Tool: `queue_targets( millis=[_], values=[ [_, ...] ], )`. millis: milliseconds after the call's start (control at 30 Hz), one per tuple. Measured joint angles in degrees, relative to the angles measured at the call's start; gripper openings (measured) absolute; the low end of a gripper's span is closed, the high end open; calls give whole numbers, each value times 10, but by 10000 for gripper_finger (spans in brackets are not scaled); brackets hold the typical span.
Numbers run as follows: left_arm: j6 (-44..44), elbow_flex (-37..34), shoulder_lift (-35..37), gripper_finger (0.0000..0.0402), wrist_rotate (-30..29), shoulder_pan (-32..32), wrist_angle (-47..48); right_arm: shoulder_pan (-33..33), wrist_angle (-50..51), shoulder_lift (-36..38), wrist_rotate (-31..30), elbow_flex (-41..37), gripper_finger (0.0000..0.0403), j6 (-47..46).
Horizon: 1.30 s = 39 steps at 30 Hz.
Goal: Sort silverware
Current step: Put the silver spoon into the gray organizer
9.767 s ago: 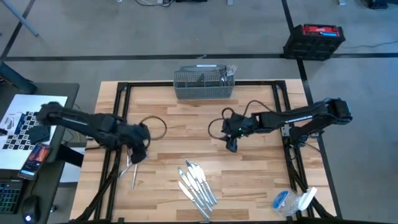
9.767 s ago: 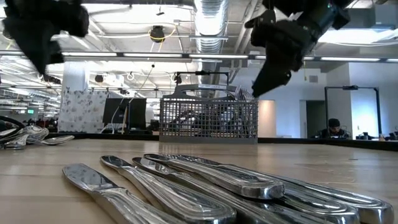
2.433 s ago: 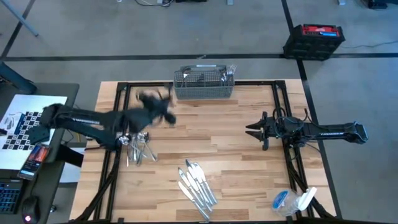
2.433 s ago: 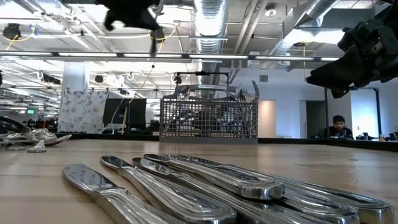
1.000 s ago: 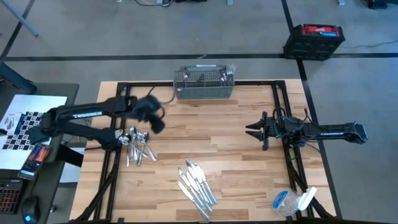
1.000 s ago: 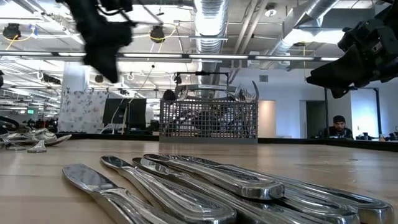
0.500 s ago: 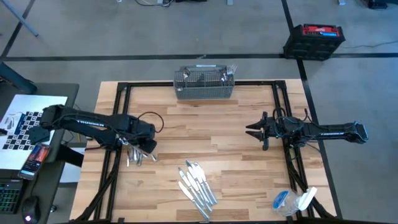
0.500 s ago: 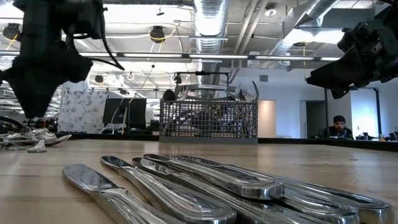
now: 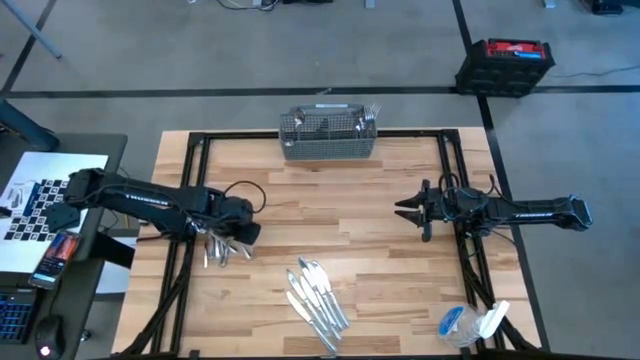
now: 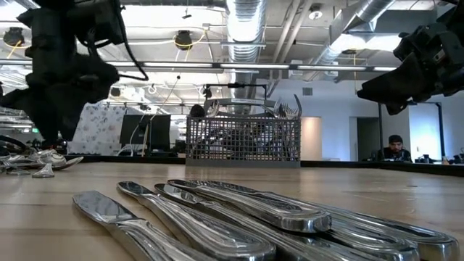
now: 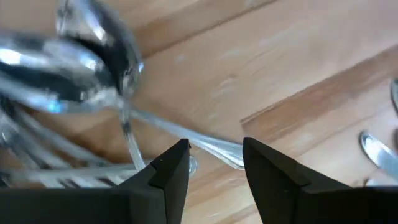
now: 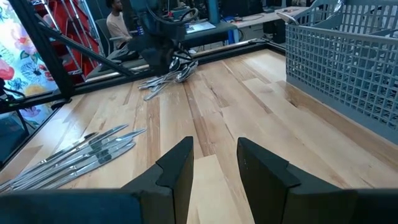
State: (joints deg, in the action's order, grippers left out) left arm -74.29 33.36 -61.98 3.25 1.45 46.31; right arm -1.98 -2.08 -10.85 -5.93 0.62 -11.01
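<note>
Spoons of the silverware lie heaped [image 9: 220, 245] at the table's left, showing also in the left wrist view [image 11: 87, 68] and low at the left of the low view [image 10: 40, 161]. My left gripper [image 9: 238, 237] [image 11: 216, 155] points down just over that heap, open, its fingertips on either side of one spoon's handle end [image 11: 217, 148] without touching it. Several knives [image 9: 318, 295] [image 10: 239, 217] lie side by side near the front edge. The wire basket [image 9: 328, 135] at the far edge holds forks. My right gripper [image 9: 405, 210] [image 12: 214, 162] waits level at the right, open.
A clear plastic bag [image 9: 472, 325] lies at the near right corner. Black frame rails [image 9: 190, 190] run along the table's left and right sides. Bare wood lies between the heap, the knives and the basket [image 12: 348, 68]. A person [image 10: 395, 148] sits in the room behind.
My left gripper has come from near the basket toward the table's near edge and down, rolling about its wrist, until it hangs low over the spoon heap. The knives have not moved.
</note>
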Motion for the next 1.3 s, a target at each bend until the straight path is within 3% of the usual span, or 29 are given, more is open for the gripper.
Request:
queue_targets(
  millis=[667,833,933,1100,1300],
  values=[
    [-111,-88,0,134,-22,4,-73,0,1,0,0,1,112,0],
    [-117,-103,2,131,-58,4,-100,0,1,0,0,1,112,0],
    [-95,-104,2,105,-72,4,-105,0,1,0,0,1,112,0],
    [-60,-105,1,19,-84,4,-102,0,1,0,0,2,112,0],
    [-27,-94,5,7,-92,4,-101,0,1,0,0,2,112,0]
  ],
)
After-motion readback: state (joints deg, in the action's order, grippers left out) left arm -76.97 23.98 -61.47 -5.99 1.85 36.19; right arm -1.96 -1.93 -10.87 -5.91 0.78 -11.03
